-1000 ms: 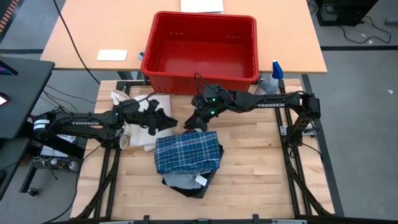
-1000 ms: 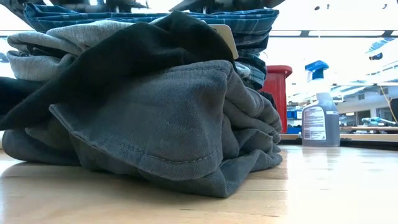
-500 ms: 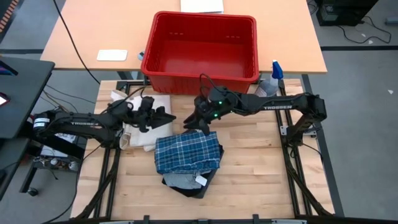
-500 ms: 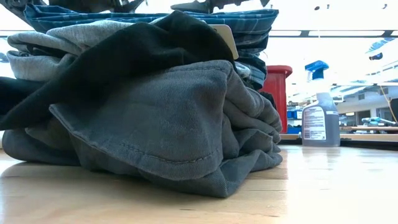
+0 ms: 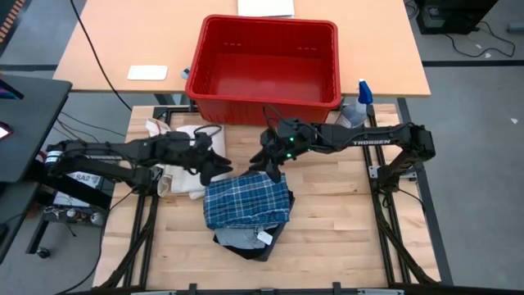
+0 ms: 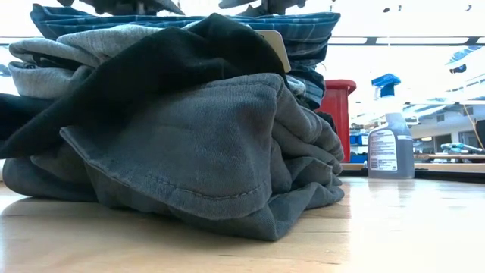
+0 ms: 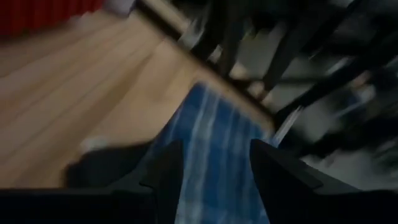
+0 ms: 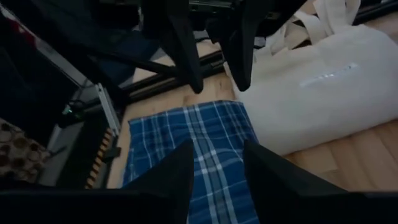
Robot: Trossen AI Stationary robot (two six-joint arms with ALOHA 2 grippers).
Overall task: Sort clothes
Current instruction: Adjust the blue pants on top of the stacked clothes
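Observation:
The clothes lie in a pile at mid-table. The blue-and-white plaid piece (image 5: pixel 246 201) is on top, over a black piece (image 6: pixel 159 68) and the dark grey shorts (image 6: pixel 204 152), which rest on the wood. My left gripper (image 5: pixel 214 168) hovers open over the plaid piece's far left corner (image 7: pixel 211 149). My right gripper (image 5: pixel 268 169) hovers open over its far right corner (image 8: pixel 205 143). The two grippers face each other across the far edge. In the low view both show just above the pile.
A cream-white tote bag (image 5: pixel 190 160) lies left of the pile, under my left arm. A red basket (image 5: pixel 264 59) stands beyond the table's far edge, and a spray bottle (image 5: pixel 360 102) stands at the far right corner. Bare wood (image 5: pixel 336 221) shows right of the pile.
My left gripper has stayed nearly in place at the plaid piece's far left corner. My right gripper has stayed nearly in place over the far right corner. The clothes have stayed still.

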